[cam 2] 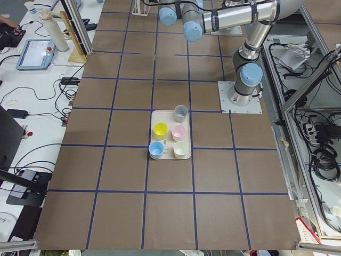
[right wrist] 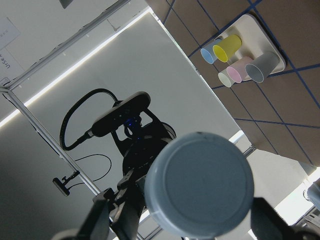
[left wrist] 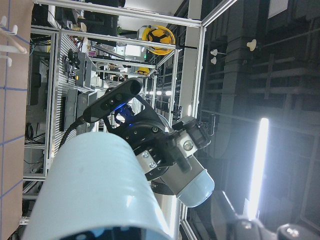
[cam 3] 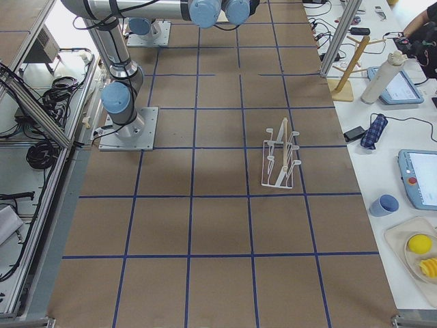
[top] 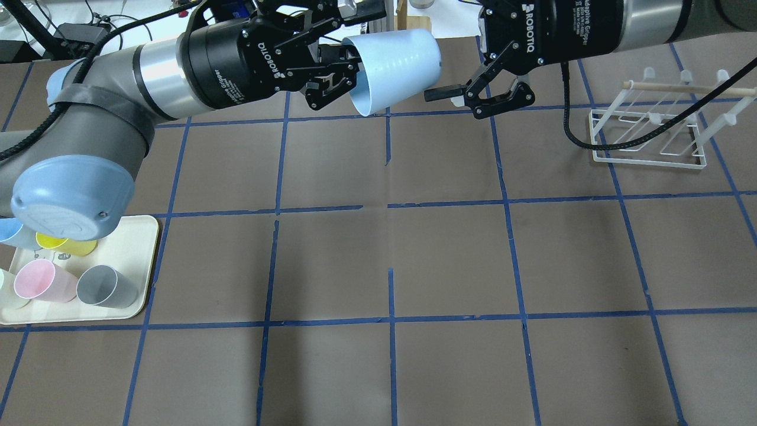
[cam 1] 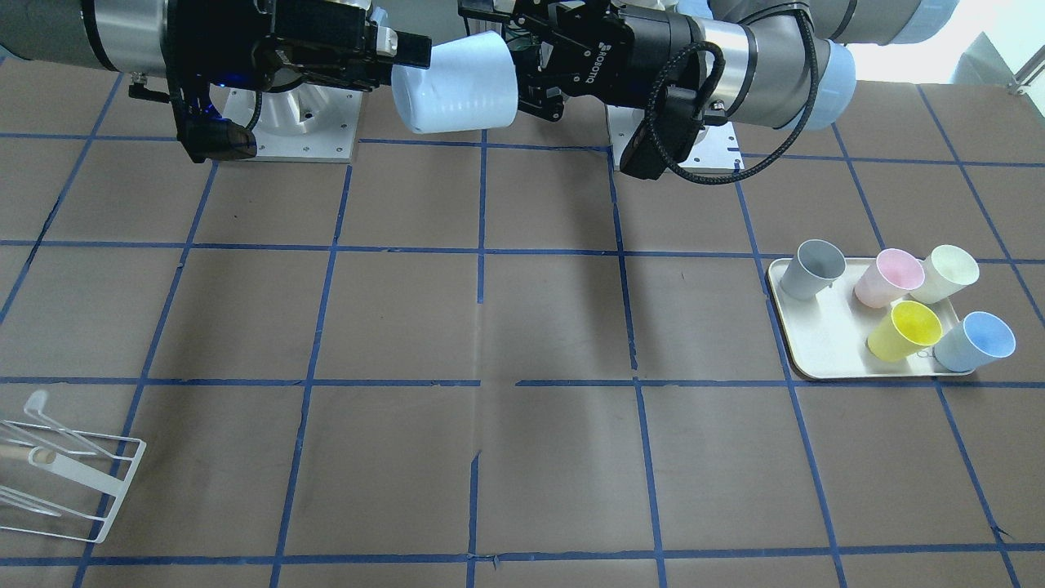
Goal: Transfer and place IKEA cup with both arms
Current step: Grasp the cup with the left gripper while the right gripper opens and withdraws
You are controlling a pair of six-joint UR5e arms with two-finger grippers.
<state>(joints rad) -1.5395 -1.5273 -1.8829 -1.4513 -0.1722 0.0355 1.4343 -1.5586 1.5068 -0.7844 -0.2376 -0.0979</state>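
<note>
The pale-blue IKEA cup [top: 393, 68] is held on its side in the air at the far middle of the table; it also shows in the front view [cam 1: 457, 86]. My left gripper [top: 346, 71] is closing on the cup's rim, with one finger inside the mouth. My right gripper [top: 440, 74] is open, its fingers [top: 440, 93] either side of the cup's base. In the right wrist view the round base [right wrist: 200, 185] sits between my spread fingers [right wrist: 270, 220]. A second identical blue cup [cam 1: 976, 341] stands on the tray.
A cream tray [cam 1: 816, 347] on my left side holds grey [cam 1: 811, 269], pink [cam 1: 888, 278], cream [cam 1: 945, 273] and yellow [cam 1: 904, 329] cups. A white wire rack [top: 650, 127] with a wooden rod stands on my right. Brown table with a blue tape grid.
</note>
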